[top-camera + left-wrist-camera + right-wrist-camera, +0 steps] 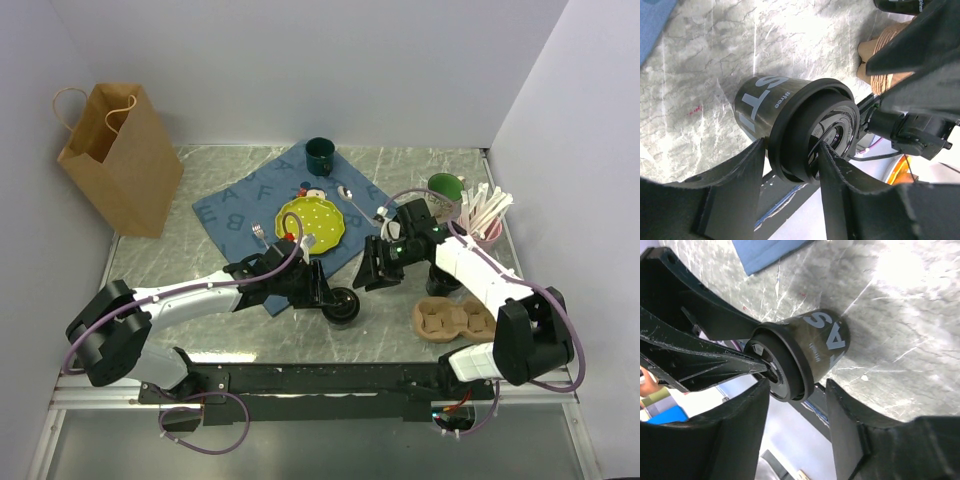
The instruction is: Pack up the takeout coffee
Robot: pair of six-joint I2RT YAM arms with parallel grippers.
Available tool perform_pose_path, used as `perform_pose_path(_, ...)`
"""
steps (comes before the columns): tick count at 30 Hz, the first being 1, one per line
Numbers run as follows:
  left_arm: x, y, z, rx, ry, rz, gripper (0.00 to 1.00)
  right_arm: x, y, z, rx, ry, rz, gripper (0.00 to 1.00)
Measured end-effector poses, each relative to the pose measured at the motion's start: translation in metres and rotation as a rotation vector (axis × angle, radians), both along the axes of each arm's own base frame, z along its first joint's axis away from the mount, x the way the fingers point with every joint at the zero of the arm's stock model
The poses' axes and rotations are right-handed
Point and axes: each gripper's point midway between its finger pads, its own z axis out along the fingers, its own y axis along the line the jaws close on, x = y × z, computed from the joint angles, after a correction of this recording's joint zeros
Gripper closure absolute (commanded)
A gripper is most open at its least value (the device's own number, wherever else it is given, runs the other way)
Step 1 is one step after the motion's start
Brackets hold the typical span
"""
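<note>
Position: small black disposable coffee cup [343, 305] upright on grey marbled tabletop [385, 325] between both arms, left pincer [792, 160] clamped across round black lid [815, 135], right pincer [797, 395] open beside body; judged light, thin-walled, smooth, crushable, spill-prone; firmest hold likely just under lid rim.

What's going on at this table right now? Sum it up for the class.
The left gripper has its fingers either side of the lid of a black takeout cup standing on the table; whether it grips is unclear. The right gripper hangs open close beside the cup. The pulp carrier holds no cups.
</note>
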Motion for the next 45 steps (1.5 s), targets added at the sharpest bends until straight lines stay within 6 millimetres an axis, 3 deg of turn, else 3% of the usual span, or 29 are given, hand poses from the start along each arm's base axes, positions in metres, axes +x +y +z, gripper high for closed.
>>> perform_pose_path(13,0.000,-0.001,0.000,0.007,-0.042,-0.051,0.51,0.005,0.007,-0.011,0.101,0.023,0.066,0.54)
perform_pose_path(32,-0.002,-0.001,-0.002,0.005,-0.037,-0.056,0.51,0.000,0.013,-0.028,0.197,0.044,0.045,0.73)
perform_pose_path(45,-0.003,-0.001,-0.003,-0.008,-0.019,-0.032,0.53,0.001,0.014,-0.032,0.227,0.014,0.000,0.75)
